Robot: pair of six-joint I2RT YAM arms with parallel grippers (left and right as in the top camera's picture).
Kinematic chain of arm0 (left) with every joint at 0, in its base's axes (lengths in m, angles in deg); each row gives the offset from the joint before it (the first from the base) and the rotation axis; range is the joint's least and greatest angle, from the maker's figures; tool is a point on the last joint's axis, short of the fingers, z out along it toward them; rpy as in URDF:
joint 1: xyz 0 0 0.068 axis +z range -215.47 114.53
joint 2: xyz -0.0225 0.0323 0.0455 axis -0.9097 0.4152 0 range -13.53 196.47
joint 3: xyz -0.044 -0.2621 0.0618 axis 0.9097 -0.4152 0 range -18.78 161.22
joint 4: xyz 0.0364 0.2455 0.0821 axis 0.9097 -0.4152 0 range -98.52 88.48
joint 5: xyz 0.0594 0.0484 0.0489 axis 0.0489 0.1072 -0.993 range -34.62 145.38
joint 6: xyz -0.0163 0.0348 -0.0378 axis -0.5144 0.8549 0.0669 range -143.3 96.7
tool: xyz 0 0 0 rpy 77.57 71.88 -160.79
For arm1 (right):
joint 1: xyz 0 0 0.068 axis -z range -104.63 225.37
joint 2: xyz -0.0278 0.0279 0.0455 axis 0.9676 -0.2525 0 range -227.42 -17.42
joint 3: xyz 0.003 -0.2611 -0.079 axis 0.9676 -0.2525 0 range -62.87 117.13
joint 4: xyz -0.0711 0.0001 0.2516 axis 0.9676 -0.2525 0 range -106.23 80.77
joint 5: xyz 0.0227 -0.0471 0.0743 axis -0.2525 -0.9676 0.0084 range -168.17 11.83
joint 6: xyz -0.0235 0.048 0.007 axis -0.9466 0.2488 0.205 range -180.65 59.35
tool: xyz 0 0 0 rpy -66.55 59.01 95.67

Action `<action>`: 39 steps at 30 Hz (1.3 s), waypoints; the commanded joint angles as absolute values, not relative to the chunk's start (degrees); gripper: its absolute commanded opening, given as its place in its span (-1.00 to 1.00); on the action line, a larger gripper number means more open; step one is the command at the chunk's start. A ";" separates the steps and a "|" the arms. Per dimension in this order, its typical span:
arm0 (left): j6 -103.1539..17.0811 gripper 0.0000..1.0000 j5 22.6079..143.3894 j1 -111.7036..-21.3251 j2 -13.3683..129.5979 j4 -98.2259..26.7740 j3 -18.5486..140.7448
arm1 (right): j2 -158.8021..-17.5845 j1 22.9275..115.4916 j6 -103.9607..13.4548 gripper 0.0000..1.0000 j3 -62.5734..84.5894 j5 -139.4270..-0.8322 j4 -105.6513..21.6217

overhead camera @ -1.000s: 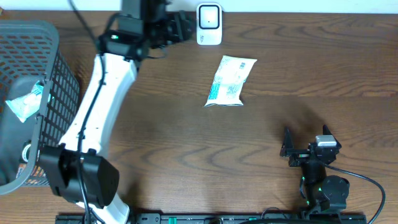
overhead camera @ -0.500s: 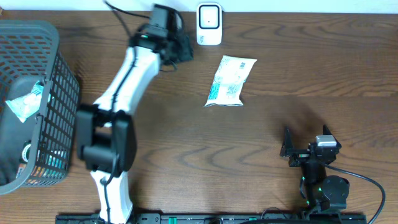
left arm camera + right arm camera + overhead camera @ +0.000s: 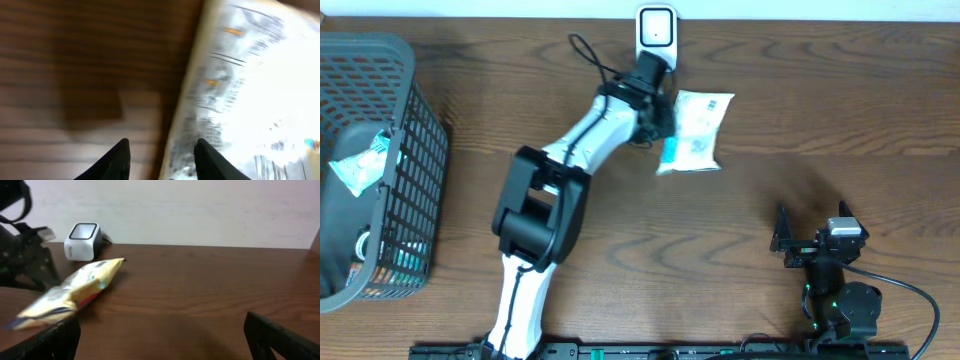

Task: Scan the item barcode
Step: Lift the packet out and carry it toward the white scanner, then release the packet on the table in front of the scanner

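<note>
- Packet, white with teal print, lies flat on the tabletop, toward 1 o'clock from the middle in the overhead view.
- At its 9 o'clock edge we see the left gripper, partly open. The packet's edge runs between the fingers, close to the right-hand one, and bare wood shows beside the other finger. We see no firm hold on it.
- The white scanner stands near the packet at its 11 o'clock, by the far edge.
- The right gripper sits well apart at the packet's 5 o'clock, spread wide and empty.
- The dark mesh basket stands far off at 9 o'clock, with another packet inside.
</note>
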State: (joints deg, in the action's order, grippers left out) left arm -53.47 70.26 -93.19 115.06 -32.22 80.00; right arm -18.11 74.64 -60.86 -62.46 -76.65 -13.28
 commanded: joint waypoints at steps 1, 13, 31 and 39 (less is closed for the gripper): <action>-54.46 -0.15 70.32 -96.60 115.35 -32.24 79.70 | -17.80 74.20 -59.85 0.99 -62.55 -76.54 -13.50; -47.20 -0.15 74.34 -95.79 109.69 -32.09 82.04 | -17.80 74.20 -59.85 0.98 -62.55 -76.54 -13.50; -44.71 0.01 74.17 -74.00 80.33 -33.07 82.02 | -17.80 74.20 -59.85 0.99 -62.55 -76.54 -13.50; -44.27 0.09 74.15 -60.51 73.84 -39.21 82.02 | -17.80 74.20 -59.85 0.98 -62.55 -76.54 -13.50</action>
